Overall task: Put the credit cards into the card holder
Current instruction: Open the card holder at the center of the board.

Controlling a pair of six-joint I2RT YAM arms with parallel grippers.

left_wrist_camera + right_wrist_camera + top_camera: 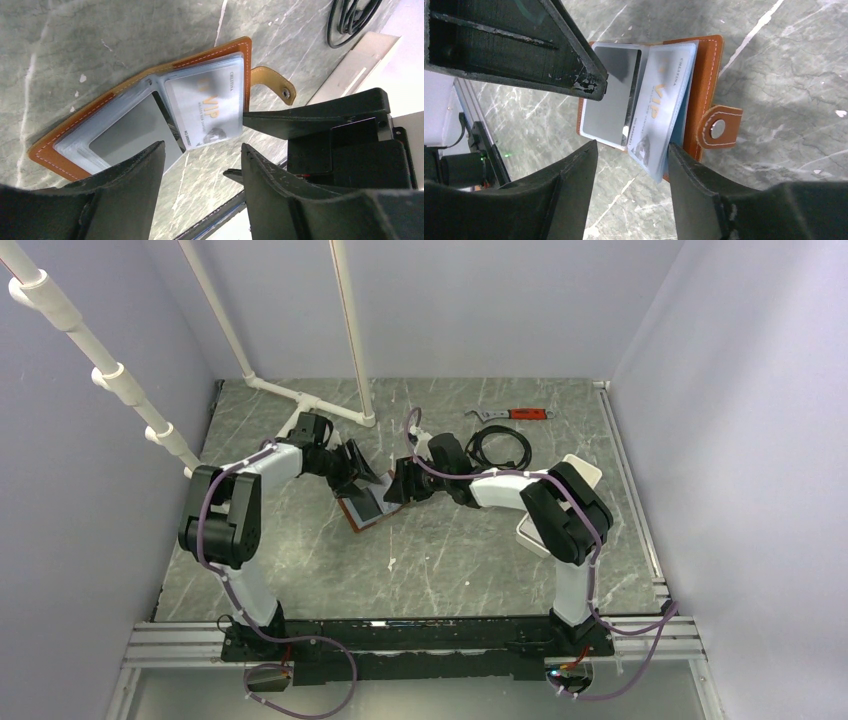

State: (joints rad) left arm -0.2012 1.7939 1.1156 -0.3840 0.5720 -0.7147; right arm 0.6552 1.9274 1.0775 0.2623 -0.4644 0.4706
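The card holder lies open on the table, brown leather with clear sleeves and a snap tab. A pale VIP credit card sits inside one sleeve, which is lifted up off the holder. A grey card fills the sleeve beside it. My left gripper hovers over the holder's edge, part open, with nothing gripped between its fingers. My right gripper faces it from the other side, open, and its right finger stands close against the VIP card's lifted sleeve.
A white tray sits at the right, mostly under my right arm. A coiled black cable and a red-handled wrench lie behind the grippers. White pipes stand at the back left. The two grippers almost touch over the holder.
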